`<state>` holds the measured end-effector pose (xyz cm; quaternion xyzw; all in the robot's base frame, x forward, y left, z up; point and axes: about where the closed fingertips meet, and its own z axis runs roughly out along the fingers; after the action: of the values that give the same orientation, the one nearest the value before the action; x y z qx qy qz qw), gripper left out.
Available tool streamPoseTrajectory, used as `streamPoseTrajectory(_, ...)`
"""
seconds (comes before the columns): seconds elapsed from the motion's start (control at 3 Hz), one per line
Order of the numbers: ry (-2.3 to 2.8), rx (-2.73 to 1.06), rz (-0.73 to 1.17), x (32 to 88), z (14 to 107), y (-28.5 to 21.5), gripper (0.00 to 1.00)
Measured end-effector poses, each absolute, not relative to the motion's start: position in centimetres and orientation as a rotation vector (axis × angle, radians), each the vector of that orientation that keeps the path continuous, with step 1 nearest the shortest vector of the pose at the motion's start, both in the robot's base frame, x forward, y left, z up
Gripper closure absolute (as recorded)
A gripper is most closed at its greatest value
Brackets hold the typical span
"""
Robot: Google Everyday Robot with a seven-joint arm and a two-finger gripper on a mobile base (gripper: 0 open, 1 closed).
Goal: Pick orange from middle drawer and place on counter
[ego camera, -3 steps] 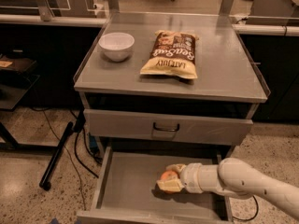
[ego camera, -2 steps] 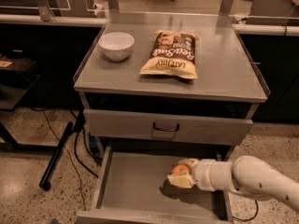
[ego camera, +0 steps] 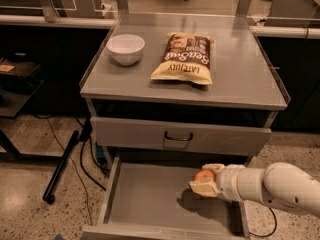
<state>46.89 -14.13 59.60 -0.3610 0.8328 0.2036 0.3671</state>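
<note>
Currently logged, item by item, from my remote station.

Gripper (ego camera: pixel 204 180): at 5 o'clock in my view, on the end of a white arm (ego camera: pixel 272 186) entering from the right edge. Its pale fingers (ego camera: pixel 201 189) are closed around the orange, one above and one below the fruit.

Orange (ego camera: pixel 205 175): held in that grip, over the right part of the middle drawer. A dark shadow lies on the drawer floor beneath it; I cannot tell whether it touches the floor.

Middle drawer (ego camera: pixel 145 199): pulled out toward me at 6 o'clock, grey floor bare on the left.

Upper drawer front (ego camera: pixel 125 134): shut, with a black loop handle (ego camera: pixel 178 136) at its centre.

Counter (ego camera: pixel 235 69): grey top at 12 o'clock, carrying two items, well apart from the orange.

White bowl (ego camera: pixel 126 48): upright, at 11 o'clock on the counter.

Chip bag (ego camera: pixel 184 59): lying flat near the counter's centre, just right of the bowl, not touching it.

Black pole (ego camera: pixel 60 166): lying slanted on the speckled floor at 8 o'clock, beside the cabinet.
</note>
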Motion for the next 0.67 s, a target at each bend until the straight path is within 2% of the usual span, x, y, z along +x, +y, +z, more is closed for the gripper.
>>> streamPoseTrajectory(0.67,2.103,-0.871,0.488,48.4,64.0,-17.3,1.0)
